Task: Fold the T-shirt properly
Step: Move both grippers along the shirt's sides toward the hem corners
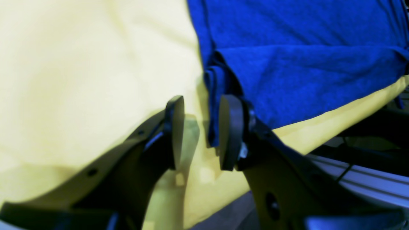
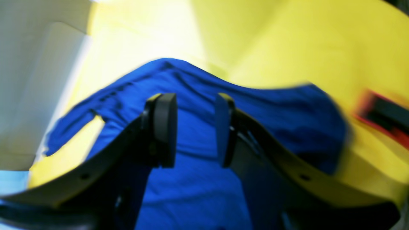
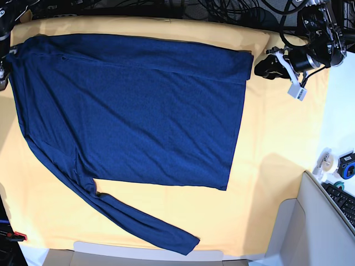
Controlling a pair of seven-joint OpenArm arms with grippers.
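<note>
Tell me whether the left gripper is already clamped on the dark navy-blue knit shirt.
No: in the left wrist view the left gripper stands open, yellow table cloth showing between its jaws, beside the dark navy-blue knit shirt's edge.

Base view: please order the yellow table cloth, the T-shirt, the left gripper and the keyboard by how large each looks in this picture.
1. yellow table cloth
2. T-shirt
3. and 4. left gripper and keyboard: both look small and alike; the keyboard is cut by the picture's edge, so I do not rank them.

A yellow table cloth [image 3: 266, 183] covers the table, with a keyboard [image 3: 345, 204] at its right edge and tangled black cables [image 3: 222, 8] behind.
</note>
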